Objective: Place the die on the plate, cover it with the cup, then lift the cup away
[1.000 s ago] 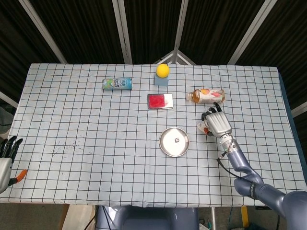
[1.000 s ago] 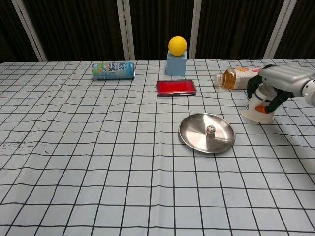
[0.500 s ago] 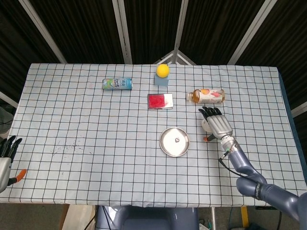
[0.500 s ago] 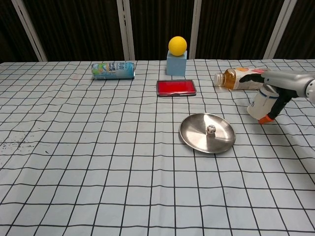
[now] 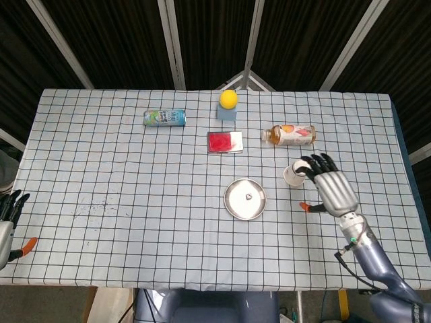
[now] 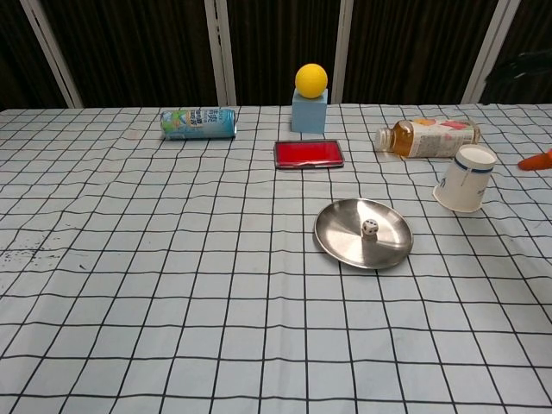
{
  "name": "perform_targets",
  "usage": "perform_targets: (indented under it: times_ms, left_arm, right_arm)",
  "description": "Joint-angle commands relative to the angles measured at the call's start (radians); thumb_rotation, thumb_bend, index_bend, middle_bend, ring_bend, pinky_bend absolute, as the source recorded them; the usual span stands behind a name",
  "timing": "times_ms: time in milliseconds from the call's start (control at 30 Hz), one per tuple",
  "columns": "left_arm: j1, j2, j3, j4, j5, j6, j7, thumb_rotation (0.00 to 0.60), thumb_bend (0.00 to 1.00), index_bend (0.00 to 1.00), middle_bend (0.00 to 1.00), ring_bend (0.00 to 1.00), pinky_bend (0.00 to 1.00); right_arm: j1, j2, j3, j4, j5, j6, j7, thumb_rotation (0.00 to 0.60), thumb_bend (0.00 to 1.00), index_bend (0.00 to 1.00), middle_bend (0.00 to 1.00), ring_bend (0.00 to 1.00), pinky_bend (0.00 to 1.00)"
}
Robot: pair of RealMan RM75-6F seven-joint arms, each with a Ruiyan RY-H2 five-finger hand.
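Chest view shows the die point(image 6: 369, 228) lying in the middle of the round metal plate point(image 6: 341, 239), white with dark pips. The cup point(image 6: 464, 178) stands apart from the plate, at about two o'clock from it on the checked cloth, upside down with its wide mouth on the cloth and its base up, tilted a little; nothing grips it. In the head view the cup point(image 5: 293, 174) sits at three o'clock from the plate point(image 5: 236, 205), a little above it, and the die point(image 5: 249, 197) shows as a small speck on the plate.

The right hand point(image 5: 332, 185) hovers just beside the cup at its four o'clock side, back of the hand toward the camera, dark fingers point(image 5: 316, 163) spread and reaching toward twelve o'clock, holding nothing. Only an orange tip and dark fingers of it show at the right edge of the chest view. The left hand point(image 5: 8, 219) lies at the far left edge of the head view, at nine o'clock from the plate and well apart from it, fingers apart and free of any object.

Beyond the plate, at twelve o'clock, lies a flat red tin point(image 6: 308, 153). Behind that stands a blue block point(image 6: 309, 112) with a yellow ball point(image 6: 311, 79) on top. A can point(image 6: 197, 123) lies on its side at ten o'clock, and a bottle point(image 6: 426, 138) lies on its side at one o'clock, near the cup.
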State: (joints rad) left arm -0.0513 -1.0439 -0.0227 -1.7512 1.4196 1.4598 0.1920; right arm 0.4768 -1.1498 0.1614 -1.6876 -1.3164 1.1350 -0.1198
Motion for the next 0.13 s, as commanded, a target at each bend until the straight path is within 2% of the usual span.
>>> perform_targets:
  times_ms: [33, 133]
  left_arm:
    - [0.002, 0.008, 0.005, -0.001, 0.018, 0.005, -0.021, 0.6, 0.36, 0.02, 0.0, 0.0, 0.0]
    - [0.012, 0.019, 0.009, -0.002, 0.032, 0.022, -0.038, 0.6, 0.36, 0.02, 0.0, 0.0, 0.0]
  right_arm:
    - [-0.295, 0.083, -0.15, -0.097, -0.189, 0.397, -0.131, 0.6, 0.24, 0.32, 0.17, 0.11, 0.0]
    - [-0.356, 0.064, -0.174, -0.085, -0.208, 0.468, -0.113, 0.6, 0.24, 0.32, 0.17, 0.11, 0.0]
